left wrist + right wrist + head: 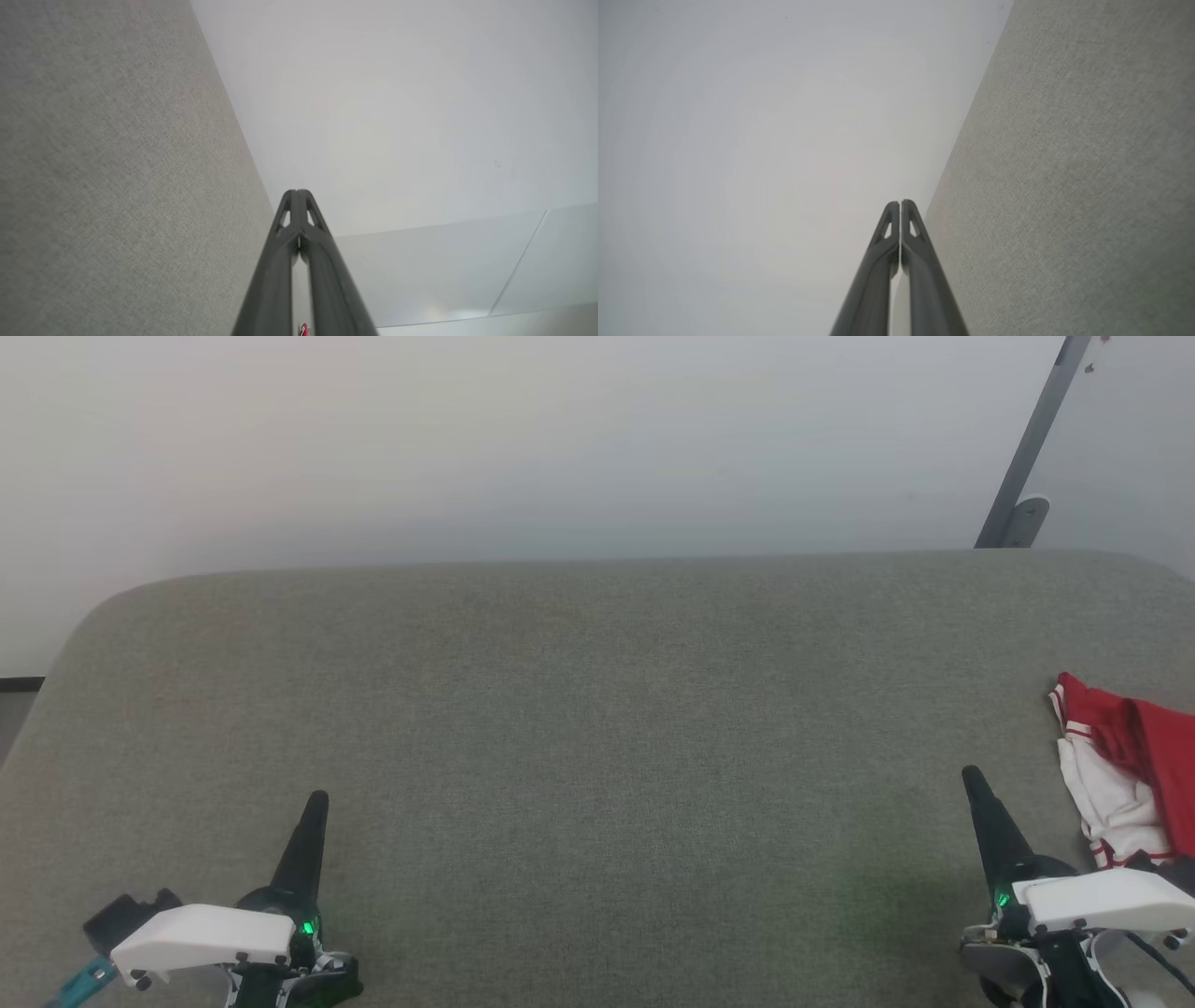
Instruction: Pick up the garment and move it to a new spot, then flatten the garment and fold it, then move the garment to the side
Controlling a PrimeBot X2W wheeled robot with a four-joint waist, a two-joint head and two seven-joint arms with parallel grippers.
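Head view: garment (1125,761) is seen bunched at far R edge of grey fabric desk (597,709), just beside R end effector (971,775), not gripped. L end effector (318,800) is seen low L, well apart from it.

L wrist view: fingers (273,280) are pressed together, nothing pinched, w/ desk alongside.

R wrist view: fingers (873,289) likewise pressed together, nothing between.

On left gripper (318,800) and right gripper (971,775): two long dark fingers (273,289) tapering to a point, triangular cut-outs near the tips, green light (306,928) at the finger base. White moulded shell (201,933) behind each finger base, small dark screws (241,957) along its lower edge. Teal part (84,982) and black block (126,913) behind the left shell; thin cables (1039,978), black and white, under the right one.
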